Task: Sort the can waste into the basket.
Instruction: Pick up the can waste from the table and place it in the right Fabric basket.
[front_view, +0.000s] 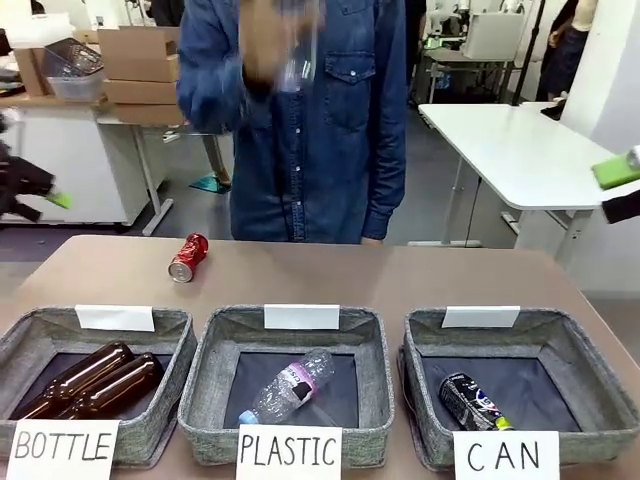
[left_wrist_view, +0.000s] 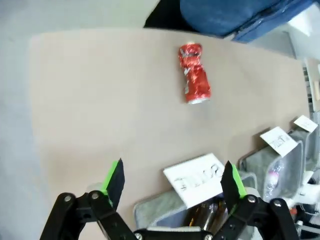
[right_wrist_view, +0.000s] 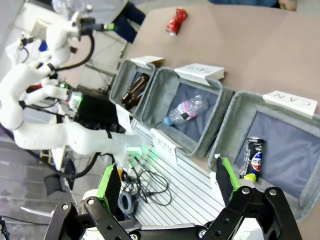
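Note:
A dented red can (front_view: 188, 257) lies on its side on the brown table, far left of middle, also in the left wrist view (left_wrist_view: 194, 80) and the right wrist view (right_wrist_view: 176, 21). A black can (front_view: 472, 401) lies inside the grey basket labelled CAN (front_view: 590, 385) at the front right, seen too from the right wrist as the black can (right_wrist_view: 253, 159) in the basket (right_wrist_view: 235, 122). My left gripper (left_wrist_view: 174, 181) is open, high above the table's left part with nothing between its fingers. My right gripper (right_wrist_view: 165, 184) is open and empty, high over the basket row.
A basket labelled BOTTLE (front_view: 170, 330) holds two brown bottles (front_view: 90, 380). The middle PLASTIC basket (front_view: 370, 340) holds a clear bottle (front_view: 290, 386). A person in a denim shirt (front_view: 320, 130) stands at the far edge with a blurred, raised hand (front_view: 275, 45).

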